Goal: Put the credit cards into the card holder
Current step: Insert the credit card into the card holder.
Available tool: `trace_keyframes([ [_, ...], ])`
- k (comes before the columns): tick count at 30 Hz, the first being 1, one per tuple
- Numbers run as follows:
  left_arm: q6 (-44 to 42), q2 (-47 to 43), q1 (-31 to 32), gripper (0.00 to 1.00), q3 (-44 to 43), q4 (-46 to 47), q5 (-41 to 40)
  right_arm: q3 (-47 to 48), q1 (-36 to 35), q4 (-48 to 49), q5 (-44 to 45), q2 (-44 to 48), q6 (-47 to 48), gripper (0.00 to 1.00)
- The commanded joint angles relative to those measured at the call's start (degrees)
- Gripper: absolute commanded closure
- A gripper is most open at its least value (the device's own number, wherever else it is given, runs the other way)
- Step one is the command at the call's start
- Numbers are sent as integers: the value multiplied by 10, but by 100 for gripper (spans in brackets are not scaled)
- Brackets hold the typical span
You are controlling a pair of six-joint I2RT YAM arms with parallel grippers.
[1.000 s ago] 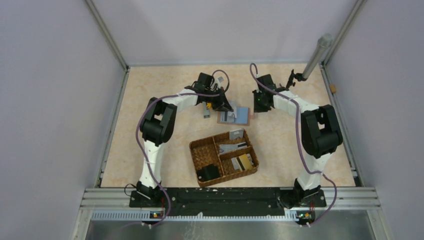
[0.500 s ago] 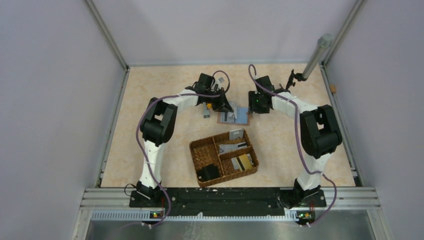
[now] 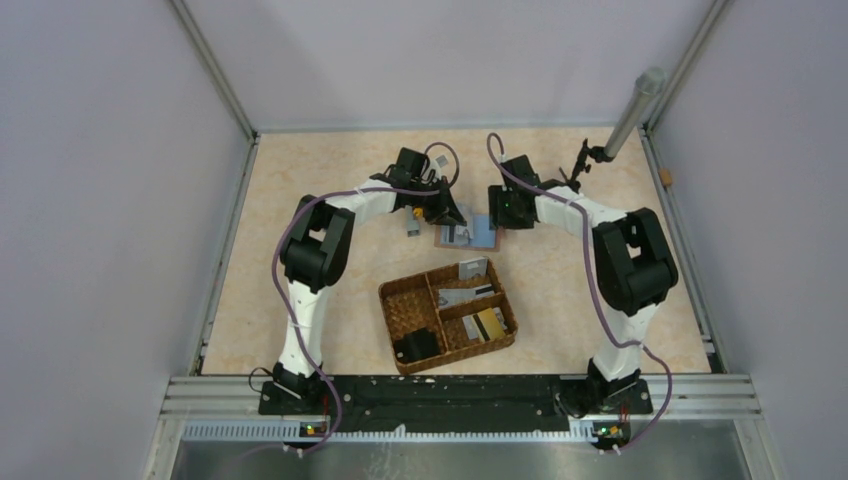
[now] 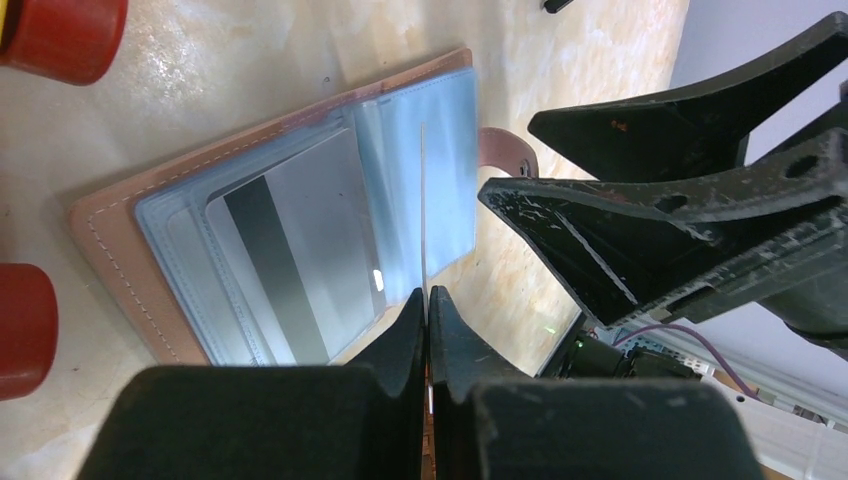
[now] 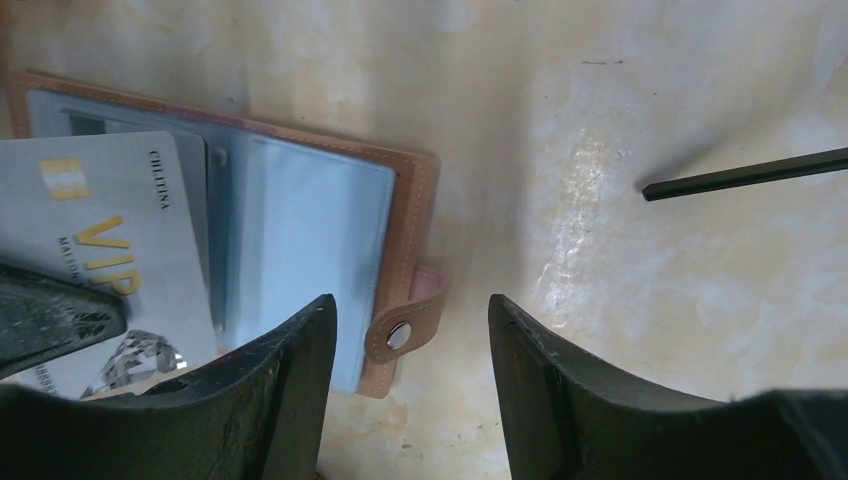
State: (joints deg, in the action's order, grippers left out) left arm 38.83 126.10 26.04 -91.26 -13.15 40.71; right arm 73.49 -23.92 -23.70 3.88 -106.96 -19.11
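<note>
1. The left claw (image 4: 427, 300) is pressed together on a grey card (image 5: 100, 230), pinching it by one edge. From this claw's own camera the card shows only as a thin pale line running out ahead of the fingertips.
2. The holder (image 4: 110, 235) lies open on the table (image 3: 300, 180) just below and ahead of the left claw. Its light blue sleeves face up, with the brown rim around them.
3. A striped card (image 4: 300, 240) appears tucked in a sleeve to the left of the left claw's tips. Its black stripe shows, and it is clear of the fingers.
4. The grey card stands over the holder's middle. I cannot tell whether its far edge touches a sleeve.
5. The right claw (image 5: 410, 305) is spread wide. The holder's strap (image 5: 405, 335), with its round snap, lies on the table below the gap between the fingers.
6. From the right claw's camera the holder lies ahead and to the left. The grey card's face, with gold "VIP" lettering, is further left, and a left finger (image 5: 50, 320) crosses its lower corner.
7. From above, the two claws are near each other but apart, one at each end of the holder.
8. A basket (image 3: 400, 300) sits back from both claws, toward the arm bases. More cards (image 3: 485, 325) lie in its right compartments, and a black block (image 3: 415, 346) lies in its near left corner.
9. Two red round things (image 4: 60, 35) stand to the left claw's left, beside the holder.
</note>
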Motion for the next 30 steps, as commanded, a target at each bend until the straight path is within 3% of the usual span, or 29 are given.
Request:
trace_keyframes([
  [1, -8, -37, 2, 100, 6, 20, -5, 14, -8, 11, 36, -11, 5, 45],
  [4, -8, -36, 2, 100, 6, 21, -6, 12, -8, 7, 51, -12, 4, 58],
  [7, -8, -31, 3, 100, 2, 21, -5, 10, -9, -1, 74, -8, 8, 89],
  [9, -11, -26, 4, 100, -5, 15, -6, 9, -6, -12, 94, -3, 13, 100],
  [18, -27, 21, 26, 100, -68, -13, 33, -45, 47, -17, 98, 56, 42, 100],
  [30, -2, 72, 48, 100, -108, 6, 81, -63, 72, 2, 94, 51, 47, 100],
])
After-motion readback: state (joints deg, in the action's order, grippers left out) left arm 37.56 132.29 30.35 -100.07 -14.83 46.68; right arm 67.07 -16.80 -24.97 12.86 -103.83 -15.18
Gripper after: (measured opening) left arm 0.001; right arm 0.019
